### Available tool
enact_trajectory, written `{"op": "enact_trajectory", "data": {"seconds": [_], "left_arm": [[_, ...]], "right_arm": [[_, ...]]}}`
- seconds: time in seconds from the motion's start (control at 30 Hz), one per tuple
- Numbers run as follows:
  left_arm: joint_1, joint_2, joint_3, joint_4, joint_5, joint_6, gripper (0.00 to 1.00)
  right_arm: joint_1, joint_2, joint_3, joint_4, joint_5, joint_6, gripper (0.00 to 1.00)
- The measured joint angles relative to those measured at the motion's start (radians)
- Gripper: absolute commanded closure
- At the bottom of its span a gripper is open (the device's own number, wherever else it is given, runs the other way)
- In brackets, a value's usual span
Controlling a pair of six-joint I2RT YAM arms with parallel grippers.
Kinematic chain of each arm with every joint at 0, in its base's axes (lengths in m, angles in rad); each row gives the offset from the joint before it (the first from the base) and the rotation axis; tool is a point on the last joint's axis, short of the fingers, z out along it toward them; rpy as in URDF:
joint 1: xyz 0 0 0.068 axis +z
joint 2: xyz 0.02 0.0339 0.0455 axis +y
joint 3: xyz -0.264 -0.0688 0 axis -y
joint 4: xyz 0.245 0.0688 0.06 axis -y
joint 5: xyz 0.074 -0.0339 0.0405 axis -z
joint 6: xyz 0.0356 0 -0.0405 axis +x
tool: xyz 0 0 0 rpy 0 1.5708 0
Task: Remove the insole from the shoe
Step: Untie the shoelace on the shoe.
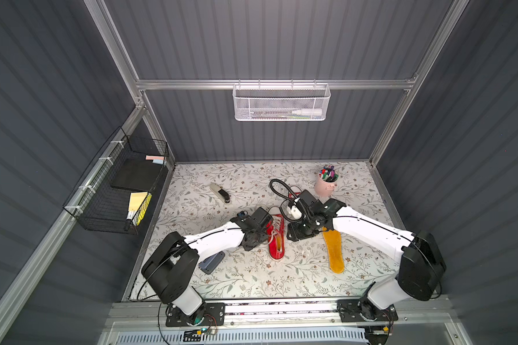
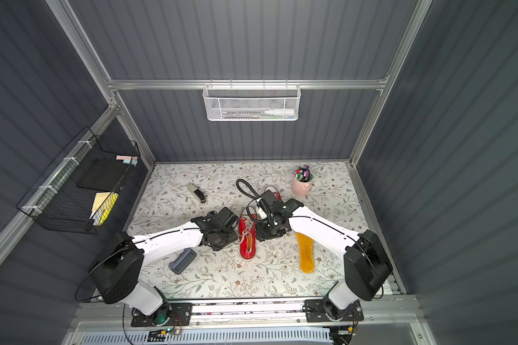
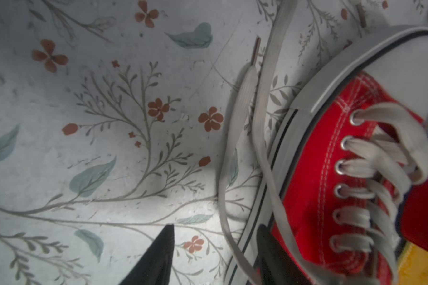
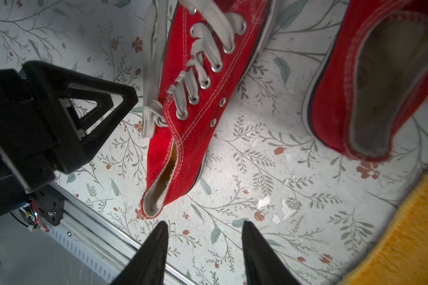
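Our left gripper (image 3: 215, 227) and right gripper (image 4: 204, 222), both half-open and empty, flank the red canvas lace-up shoe (image 1: 273, 250) in the middle of the counter (image 1: 251, 277), with the yellow fleecy insole (image 4: 169, 167) inside. We risk snagging the loose grey laces (image 3: 242, 111), or dragging the unpinned shoe up with the insole.

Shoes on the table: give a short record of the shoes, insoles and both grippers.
laced shoe: red, upright, holds a yellow insole
second shoe: red, by the right arm, lining looks grey
loose insole: yellow, flat on the table, right of the laced shoe
left gripper: open, at the laced shoe's side
right gripper: open, empty, near its heel
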Motion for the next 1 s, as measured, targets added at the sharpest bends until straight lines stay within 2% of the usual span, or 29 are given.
{"op": "enact_trajectory", "data": {"seconds": [0.17, 0.33, 0.4, 0.57, 0.67, 0.8, 1.0], "left_arm": [[0.021, 0.077, 0.035, -0.012, 0.014, -0.015, 0.57], [0.031, 0.148, 0.095, -0.05, 0.03, -0.018, 0.58], [0.033, 0.159, 0.108, -0.061, 0.034, -0.018, 0.63], [0.034, 0.186, 0.14, -0.089, 0.034, -0.012, 0.89], [0.034, 0.19, 0.145, -0.095, 0.03, -0.002, 1.0], [0.034, 0.19, 0.15, -0.104, 0.005, 0.01, 1.0], [0.03, 0.132, 0.161, -0.138, -0.119, 0.051, 1.0]], "right_arm": [[0.0, -0.045, -0.012, -0.006, 0.024, 0.0, 0.5], [-0.004, -0.06, -0.02, -0.011, 0.048, 0.0, 0.51], [-0.008, -0.061, -0.021, -0.01, 0.051, -0.002, 0.52], [-0.019, -0.071, -0.021, -0.008, 0.055, -0.002, 0.52], [-0.022, -0.077, -0.021, -0.005, 0.056, -0.002, 0.53], [-0.029, -0.092, -0.021, -0.005, 0.055, -0.002, 0.53], [-0.046, -0.11, -0.021, -0.005, 0.054, -0.003, 0.54]]}}
